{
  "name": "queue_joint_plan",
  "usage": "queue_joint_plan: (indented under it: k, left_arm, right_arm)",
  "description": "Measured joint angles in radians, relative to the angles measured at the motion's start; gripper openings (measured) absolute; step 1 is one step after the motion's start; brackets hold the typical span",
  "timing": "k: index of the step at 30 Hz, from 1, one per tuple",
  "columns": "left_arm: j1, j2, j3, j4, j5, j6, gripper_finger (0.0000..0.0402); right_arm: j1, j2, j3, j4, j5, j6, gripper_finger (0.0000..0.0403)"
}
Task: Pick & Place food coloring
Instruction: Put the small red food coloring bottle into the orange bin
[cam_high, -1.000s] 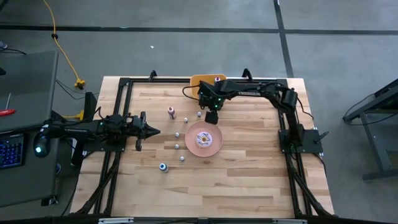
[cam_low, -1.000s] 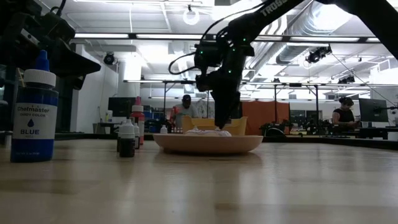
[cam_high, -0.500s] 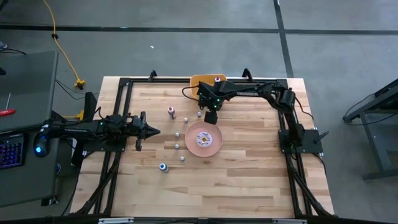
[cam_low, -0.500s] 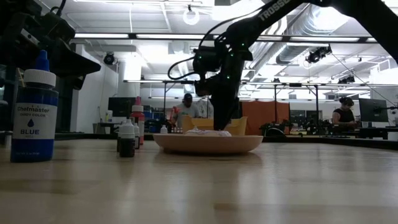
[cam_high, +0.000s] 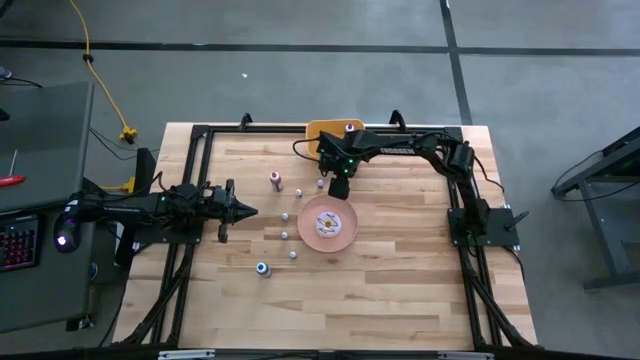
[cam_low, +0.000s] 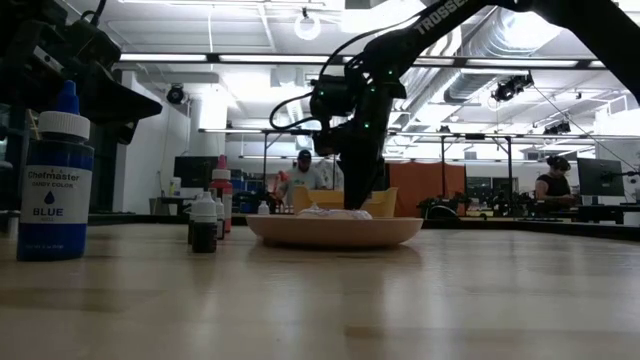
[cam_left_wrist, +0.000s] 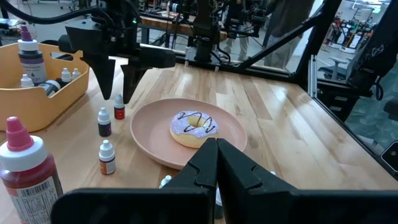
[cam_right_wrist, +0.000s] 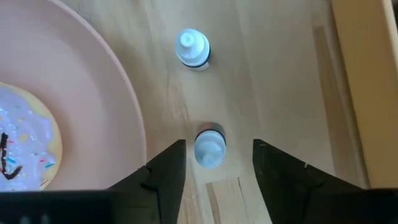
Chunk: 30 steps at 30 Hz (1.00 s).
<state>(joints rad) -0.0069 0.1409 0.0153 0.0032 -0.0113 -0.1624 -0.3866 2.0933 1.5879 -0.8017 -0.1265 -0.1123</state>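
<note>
The food coloring bottles stand upright on their bases on the table: a red-capped one (cam_high: 275, 180), a blue-capped one (cam_high: 262, 268) and several tiny whitish ones (cam_high: 285, 216). My right gripper (cam_high: 339, 184) is open and points down. It hovers between the orange bin and the pink plate. Its fingers stand on either side of one tiny white-capped bottle (cam_right_wrist: 209, 148) without touching it. A second tiny bottle (cam_right_wrist: 193, 48) stands just beyond. My left gripper (cam_high: 250, 210) is shut and waits over the table's left side.
The pink plate (cam_high: 312, 236) with a frosted doughnut (cam_left_wrist: 194, 126) lies right beside the right gripper. The orange bin (cam_high: 322, 130) at the far edge holds more bottles (cam_left_wrist: 28, 53). The large blue bottle (cam_low: 55, 190) stands near the low camera. People show in the room behind.
My right gripper has moved a little toward the table's far edge, away from the plate and toward the orange bin, staying open and pointing down. The bottles and my left arm have kept still.
</note>
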Motion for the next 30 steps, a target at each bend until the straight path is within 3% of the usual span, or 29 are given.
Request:
queue_joint_plan:
  k: [11, 30]
  left_arm:
    - [0.0, 0.0, 0.0, 0.0, 0.0, 0.0, 0.0001]
    - [0.0, 0.0, 0.0, 0.0, 0.0, 0.0, 0.0001]
  right_arm:
    - [0.0, 0.0, 0.0, -0.001, -0.009, 0.0, 0.0124]
    - [0.007, 0.035, 0.001, 0.011, -0.03, 0.008, 0.0119]
